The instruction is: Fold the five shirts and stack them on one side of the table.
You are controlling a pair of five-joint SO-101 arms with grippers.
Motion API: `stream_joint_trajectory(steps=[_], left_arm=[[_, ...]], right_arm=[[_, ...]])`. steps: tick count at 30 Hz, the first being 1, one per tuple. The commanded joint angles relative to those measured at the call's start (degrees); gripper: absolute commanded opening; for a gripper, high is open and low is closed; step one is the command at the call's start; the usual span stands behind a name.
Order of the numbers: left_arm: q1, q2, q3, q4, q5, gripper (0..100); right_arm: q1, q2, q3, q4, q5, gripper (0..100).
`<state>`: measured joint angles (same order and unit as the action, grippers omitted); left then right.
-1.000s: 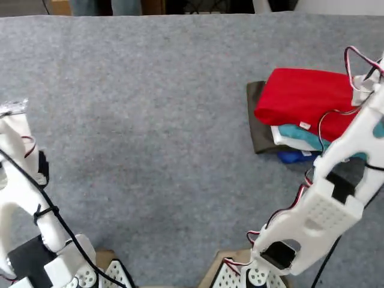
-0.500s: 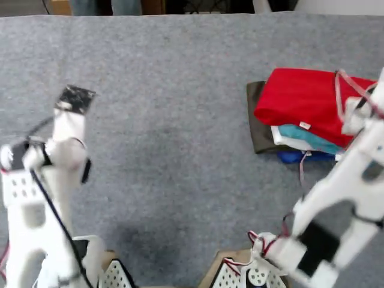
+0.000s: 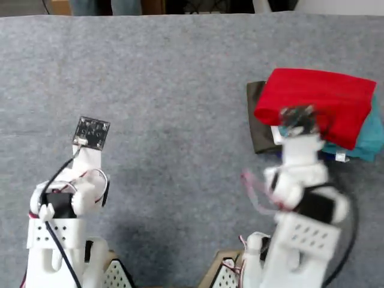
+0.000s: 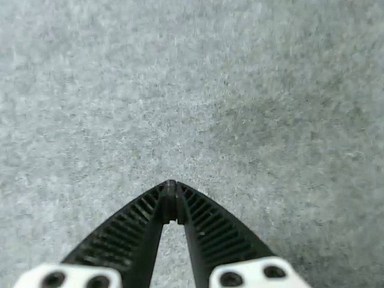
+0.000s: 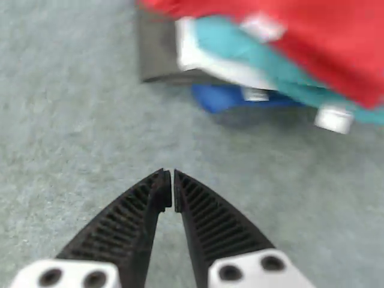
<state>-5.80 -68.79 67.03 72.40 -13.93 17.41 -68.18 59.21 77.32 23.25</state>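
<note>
A stack of folded shirts [image 3: 312, 114] lies at the right side of the table, with a red shirt [image 3: 318, 99] on top. Under it I see a teal shirt [image 5: 252, 51], a white layer, a blue shirt [image 5: 234, 97] and a dark brown shirt [image 3: 258, 123] at the bottom. My right gripper [image 5: 168, 175] is shut and empty above the grey cloth, just in front of the stack. My left gripper [image 4: 171, 189] is shut and empty over bare cloth at the left. In the high view both arms stand near the front edge, the right arm [image 3: 300, 180] just before the stack.
The grey cloth-covered table [image 3: 180, 90] spreads wide between the two arms and toward the back. Both arm bases [image 3: 240, 273] sit at the front edge. The left arm [image 3: 66, 204] stands upright at the front left.
The right arm swung from the right edge to in front of the stack. The left arm moved in from the left edge toward the table's middle. The red shirt's right end now shows.
</note>
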Motion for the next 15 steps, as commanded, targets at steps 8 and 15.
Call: stream_joint_trajectory(steps=[8, 15], left_arm=[[-9.71, -4.13, 13.14, -4.66, 7.82, 3], [-11.21, -7.65, 16.48, -4.57, 7.82, 3]], right_arm=[[-5.19, -41.63, 34.42, -1.49, -5.36, 1.5], [-5.45, -37.05, 37.49, -4.13, -18.46, 1.5]])
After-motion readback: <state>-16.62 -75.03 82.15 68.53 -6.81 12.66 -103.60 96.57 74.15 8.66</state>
